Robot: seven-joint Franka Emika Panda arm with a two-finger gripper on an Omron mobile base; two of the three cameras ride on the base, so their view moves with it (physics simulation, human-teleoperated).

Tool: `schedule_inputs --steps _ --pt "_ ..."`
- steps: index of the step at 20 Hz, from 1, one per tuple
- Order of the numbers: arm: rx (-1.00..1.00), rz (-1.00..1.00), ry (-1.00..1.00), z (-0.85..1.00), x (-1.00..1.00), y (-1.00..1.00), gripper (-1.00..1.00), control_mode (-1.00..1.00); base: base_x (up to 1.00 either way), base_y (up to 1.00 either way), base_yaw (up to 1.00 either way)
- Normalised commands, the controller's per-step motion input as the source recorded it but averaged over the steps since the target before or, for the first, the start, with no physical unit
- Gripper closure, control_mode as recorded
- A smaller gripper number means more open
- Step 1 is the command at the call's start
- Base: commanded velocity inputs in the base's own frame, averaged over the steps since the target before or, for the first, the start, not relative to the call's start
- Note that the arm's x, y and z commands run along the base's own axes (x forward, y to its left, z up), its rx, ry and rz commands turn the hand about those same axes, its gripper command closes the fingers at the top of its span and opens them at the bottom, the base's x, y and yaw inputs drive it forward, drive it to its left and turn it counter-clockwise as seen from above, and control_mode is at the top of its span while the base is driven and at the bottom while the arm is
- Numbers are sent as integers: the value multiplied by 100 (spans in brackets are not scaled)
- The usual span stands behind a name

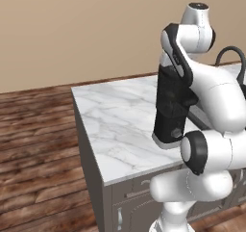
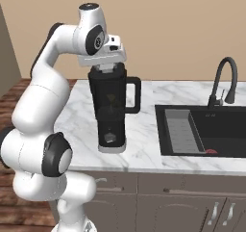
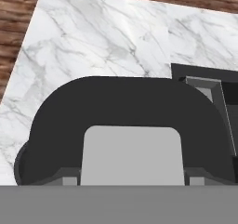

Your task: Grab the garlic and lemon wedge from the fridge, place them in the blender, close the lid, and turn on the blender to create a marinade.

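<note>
Now | pincer (image 2: 106, 66) spread across lid (image 3: 132, 125), seating it on blender (image 2: 111, 106) | worktop (image 1: 120, 125) steadies jar | lid looks flush.

A plain beige wall (image 1: 72, 29) runs behind; dark wood-plank floor (image 1: 33, 144) lies below it; a white marble-topped table (image 1: 120, 115) stands on grey cabinet fronts (image 2: 192, 202) with bar handles; a black sink (image 2: 211, 130) is sunk into the top, with a curved black faucet (image 2: 226, 79) behind it.
</note>
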Motion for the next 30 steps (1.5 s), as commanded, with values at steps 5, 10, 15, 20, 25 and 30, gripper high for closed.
schedule_inputs --steps 5,10,15,20,25,30 --pt "-1 -4 5 0 -10 8 100 -100 0 0 0" --pt "0 -5 12 0 -4 5 100 -100 0 0 0" --pt "0 -5 17 0 -9 7 100 -100 0 0 0" --pt "0 -3 15 -5 -5 7 100 -100 0 0 0" --pt "0 0 2 -35 -6 0 100 -100 0 0 0" --pt "0 0 0 -52 -11 0 100 -100 0 0 0"
